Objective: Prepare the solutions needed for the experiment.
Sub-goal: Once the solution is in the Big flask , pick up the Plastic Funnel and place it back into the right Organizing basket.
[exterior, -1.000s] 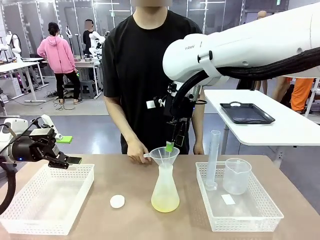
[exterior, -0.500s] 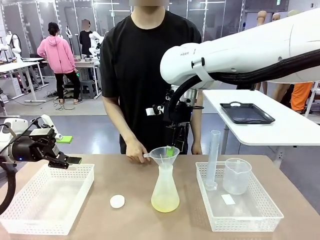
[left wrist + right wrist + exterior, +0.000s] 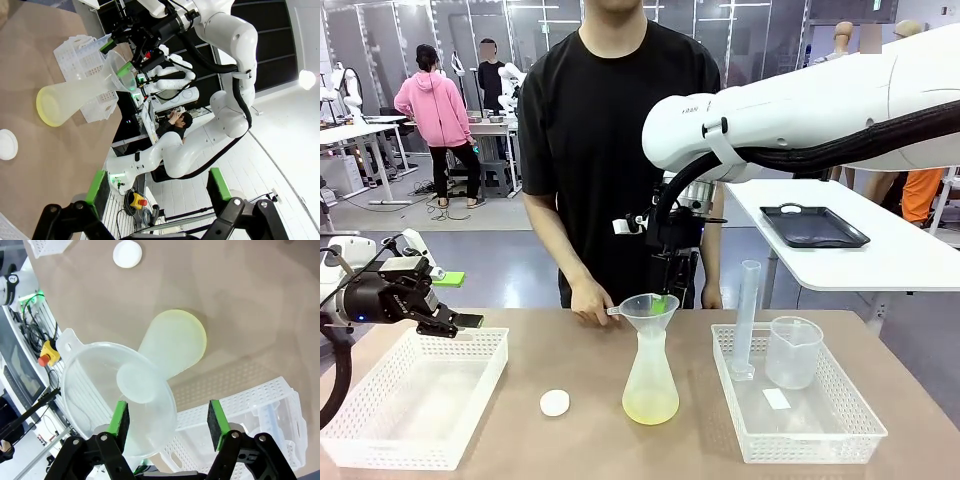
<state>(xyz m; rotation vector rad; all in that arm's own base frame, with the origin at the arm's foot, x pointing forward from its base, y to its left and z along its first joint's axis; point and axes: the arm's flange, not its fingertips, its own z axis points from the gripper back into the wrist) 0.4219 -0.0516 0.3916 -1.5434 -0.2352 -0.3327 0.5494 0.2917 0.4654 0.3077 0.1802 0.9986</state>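
Note:
A frosted conical flask (image 3: 650, 375) stands mid-table with a clear funnel (image 3: 649, 309) in its neck. A shallow layer of pale yellow-green solution (image 3: 650, 408) lies in its bottom, also seen as solution (image 3: 178, 339) and solution (image 3: 46, 108). My right gripper (image 3: 663, 297) hangs open at the funnel's far rim. In the right wrist view the right gripper (image 3: 167, 422) straddles the edge of the funnel (image 3: 120, 400), one finger over the bowl and one outside. My left gripper (image 3: 457, 300) is open and holds nothing, above the left basket (image 3: 415, 400). The left gripper (image 3: 157, 187) looks toward the flask (image 3: 77, 92).
A person stands at the far side, one hand (image 3: 590, 300) beside the funnel's tab. A small white disc (image 3: 555, 402) lies left of the flask. The right basket (image 3: 800, 435) holds a graduated cylinder (image 3: 748, 320) and a clear beaker (image 3: 794, 352).
My right gripper has come down a little to the funnel's rim. The left arm, flask and person's hand have stayed put.

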